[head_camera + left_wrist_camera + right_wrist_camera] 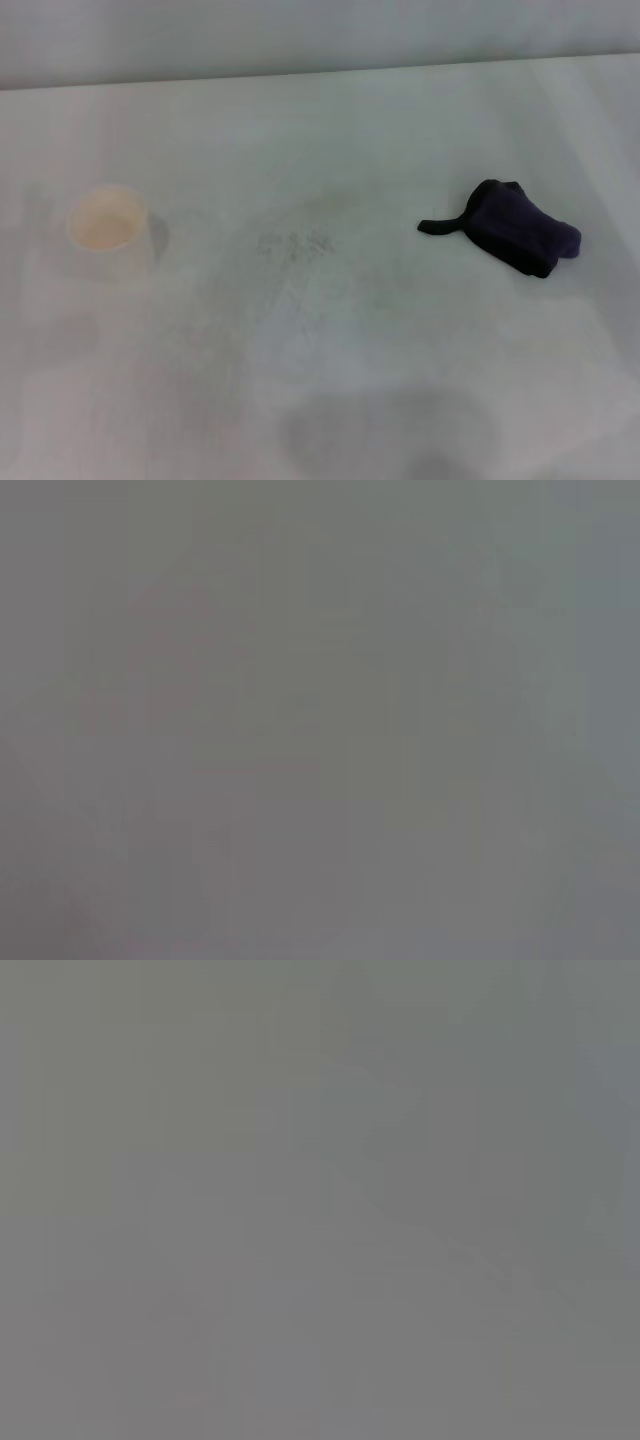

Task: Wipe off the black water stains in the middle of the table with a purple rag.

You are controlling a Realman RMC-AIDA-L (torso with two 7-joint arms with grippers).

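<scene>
- Purple rag (522,228) lies bunched on the right part of a wide white counter (350,130), which fills nearly the whole head view; a pale wall (300,35) runs along the counter's far edge.
- On the left stands a small cream cup (105,230), upright with its open mouth facing up. It casts a soft shadow on its right side. Nothing touches it.
- Near the middle of the counter is a patch of faint grey speckled smudges (295,243), thin and scattered. It sits between the cup and the rag, well apart from both.
- On the right is the rag itself: a small soft heap, dark purple on top and almost black in its folds and along its near edge. It lies flat on the counter, touching nothing else.
- A thin black strap (440,226) sticks out from the rag's left side, pointing toward the smudges but stopping well short of them.
- Along the near edge of the counter, below the middle, lies a broad, dim grey shadow (390,430).
- Both wrist views show only even grey blur; nothing can be made out in them.
- Neither arm's fingers show in any view, so I cannot tell whether they are wide or narrow.
</scene>
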